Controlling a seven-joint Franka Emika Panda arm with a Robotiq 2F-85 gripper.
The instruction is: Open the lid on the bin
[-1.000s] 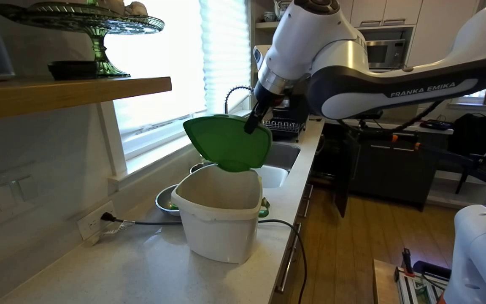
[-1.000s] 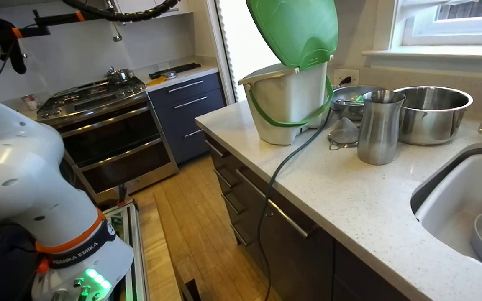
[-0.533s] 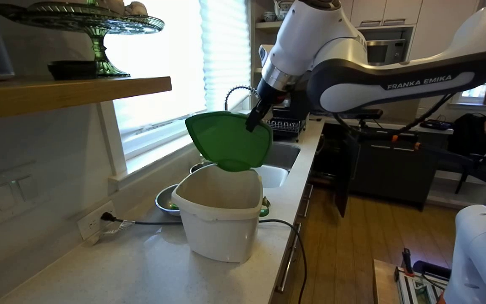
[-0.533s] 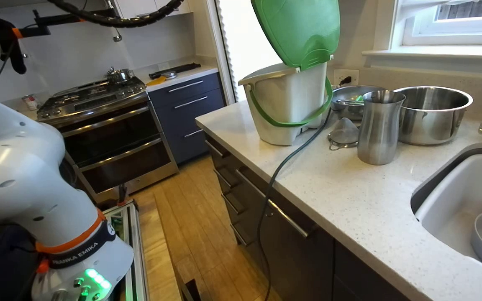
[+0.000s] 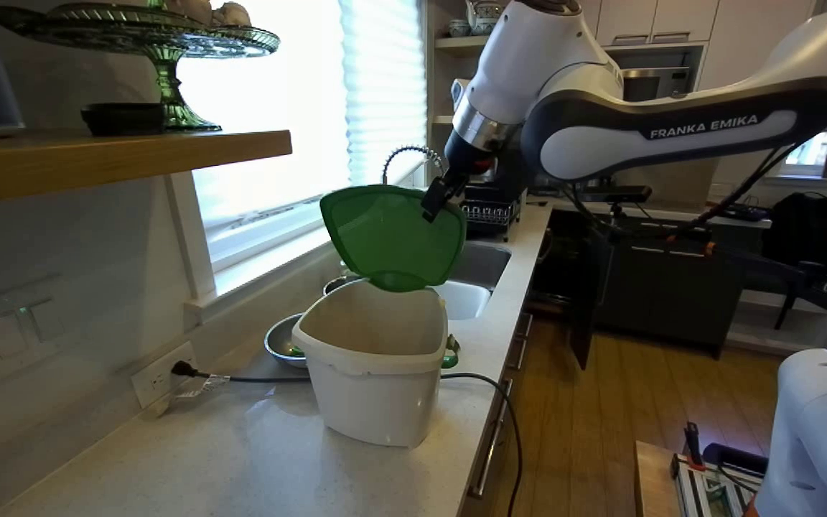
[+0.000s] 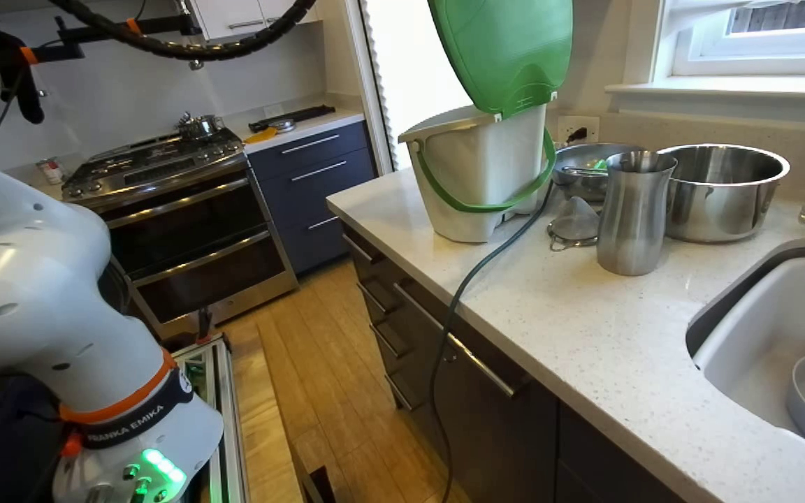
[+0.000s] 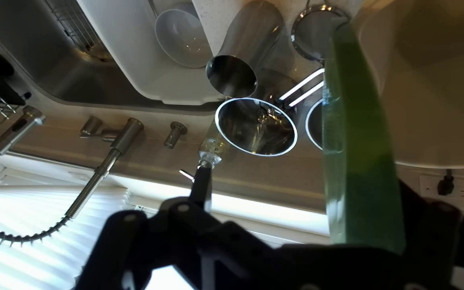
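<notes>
The white bin [image 5: 377, 402] stands upright on the counter, its mouth uncovered; it also shows in an exterior view [image 6: 472, 168]. The bright green lid [image 5: 392, 244] stands steeply raised on the bin's sink-side rim in both exterior views [image 6: 507, 56]. In the wrist view the lid [image 7: 365, 153] is seen edge-on, with part of the bin [image 7: 433, 100] beyond it. My gripper [image 5: 431, 207] is at the lid's upper part. In the wrist view my gripper [image 7: 306, 187] is open, with the lid between its fingers, close against the right finger and well apart from the left.
A steel pot [image 6: 724, 202], steel jug [image 6: 632, 223], steel bowl [image 6: 577, 183] and strainer [image 6: 574, 222] stand near the bin, before the sink [image 6: 780, 307]. A cord [image 6: 472, 276] crosses the counter edge. A wooden shelf [image 5: 227, 154] juts out. A tap [image 7: 107, 165] stands by the window.
The lid has swung a little further up and back from the bin's mouth. My gripper has moved slightly toward the sink side with it. The bin has stayed put.
</notes>
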